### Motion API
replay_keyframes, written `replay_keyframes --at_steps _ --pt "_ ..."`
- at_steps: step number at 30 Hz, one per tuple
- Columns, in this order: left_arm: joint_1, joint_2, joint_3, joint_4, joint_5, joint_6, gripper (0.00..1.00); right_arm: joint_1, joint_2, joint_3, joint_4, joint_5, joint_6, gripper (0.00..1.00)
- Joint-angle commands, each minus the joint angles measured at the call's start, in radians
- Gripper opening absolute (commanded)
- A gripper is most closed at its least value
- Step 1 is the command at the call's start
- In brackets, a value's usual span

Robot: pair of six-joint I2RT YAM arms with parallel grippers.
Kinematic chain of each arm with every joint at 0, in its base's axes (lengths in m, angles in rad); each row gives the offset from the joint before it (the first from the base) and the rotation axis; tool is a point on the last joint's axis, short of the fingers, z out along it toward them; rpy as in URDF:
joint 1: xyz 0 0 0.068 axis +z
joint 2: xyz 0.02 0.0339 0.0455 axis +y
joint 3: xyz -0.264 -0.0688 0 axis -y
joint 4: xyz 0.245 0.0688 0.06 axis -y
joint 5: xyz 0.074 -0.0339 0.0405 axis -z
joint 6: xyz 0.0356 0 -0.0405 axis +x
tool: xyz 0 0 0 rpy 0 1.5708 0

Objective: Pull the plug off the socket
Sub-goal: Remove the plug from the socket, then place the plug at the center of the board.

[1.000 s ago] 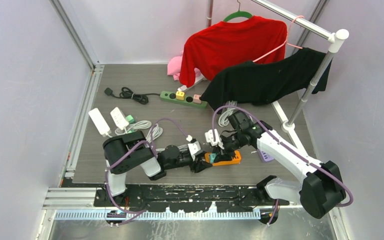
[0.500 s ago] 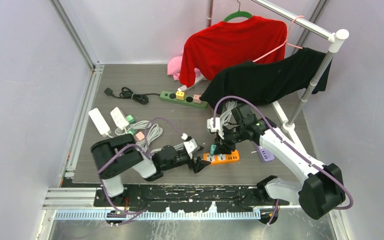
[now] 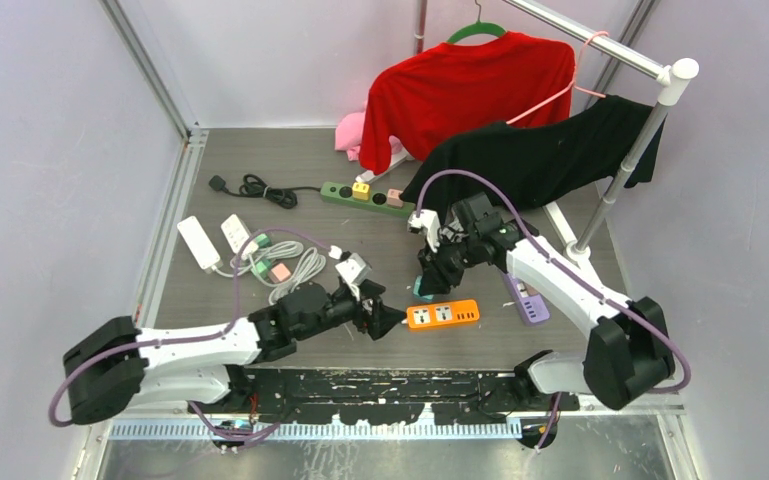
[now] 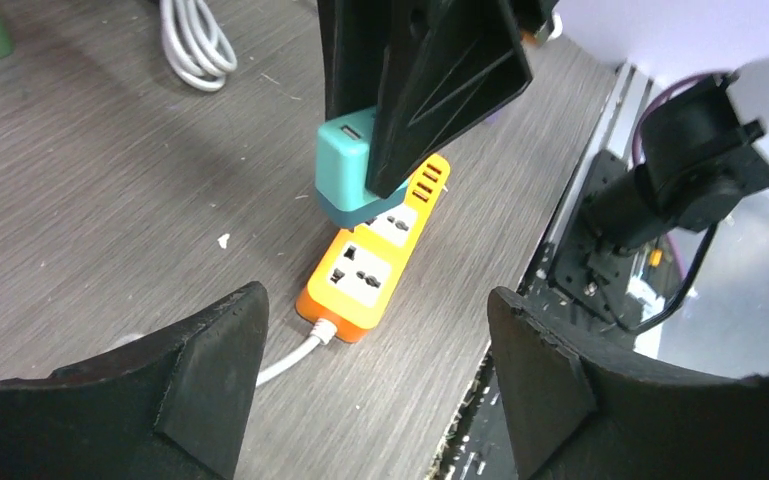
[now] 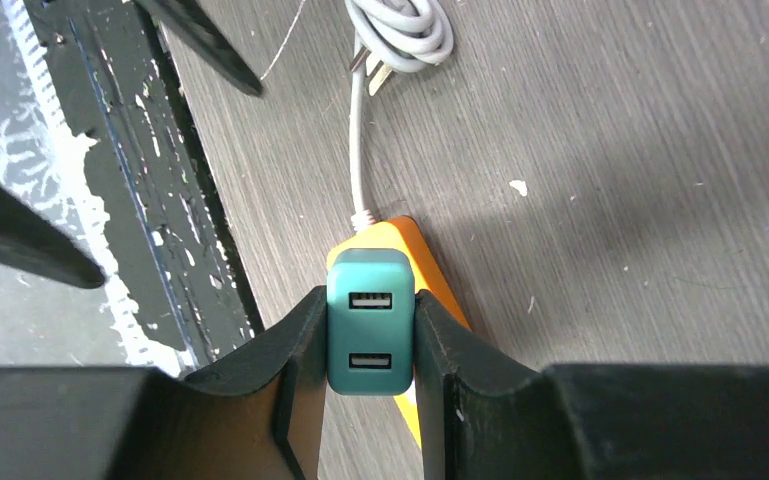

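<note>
The orange power strip (image 3: 443, 314) lies flat near the table's front edge. It also shows in the left wrist view (image 4: 375, 262) and the right wrist view (image 5: 432, 285). My right gripper (image 3: 426, 282) is shut on the teal USB plug (image 3: 419, 289) and holds it well above the table, just behind the strip's left end, clear of the sockets. In the right wrist view the plug (image 5: 369, 335) sits between both fingers (image 5: 302, 350). My left gripper (image 3: 385, 320) is open and empty, just left of the strip, over its white cord (image 4: 282, 362).
A purple strip (image 3: 526, 300) lies right of the orange one. A green strip (image 3: 365, 197) with small plugs and a black cable (image 3: 255, 187) lie at the back. White strips (image 3: 200, 243) and coiled white cords (image 3: 295, 262) lie left. A clothes rack (image 3: 610, 190) holds red and black shirts.
My right gripper has moved back with the teal plug, away from the orange strip. My left gripper has drawn back left from the strip's end and risen.
</note>
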Motion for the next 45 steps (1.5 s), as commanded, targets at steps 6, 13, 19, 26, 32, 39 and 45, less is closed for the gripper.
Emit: replay_keyframes --at_steps 6,13,19,26,32,39,45 --pt "0.0 -0.188 0.025 -0.227 -0.177 -0.331 0.83 -0.004 0.089 0.075 0.008 -0.015 0.19 0.01" --pt "-0.033 -0.108 0.089 -0.289 -0.288 -0.536 0.78 -0.005 0.157 0.102 -0.015 -0.069 0.282 0.04" --pt "-0.135 -0.052 0.209 -0.419 -0.478 -0.533 0.78 -0.005 0.18 0.107 -0.01 -0.019 0.301 0.04" --pt "-0.212 0.079 0.345 -0.592 -0.635 -0.556 0.78 -0.005 0.187 0.108 -0.012 -0.017 0.301 0.04" --pt "-0.249 0.203 0.429 -0.591 -0.678 -0.481 0.77 -0.005 0.187 0.106 -0.014 -0.025 0.299 0.04" --pt "-0.249 0.286 0.428 -0.479 -0.74 -0.4 0.75 -0.005 0.187 0.107 -0.024 -0.054 0.299 0.04" --pt "-0.235 0.34 0.442 -0.401 -0.72 -0.36 0.73 -0.005 0.186 0.109 -0.03 -0.064 0.298 0.04"
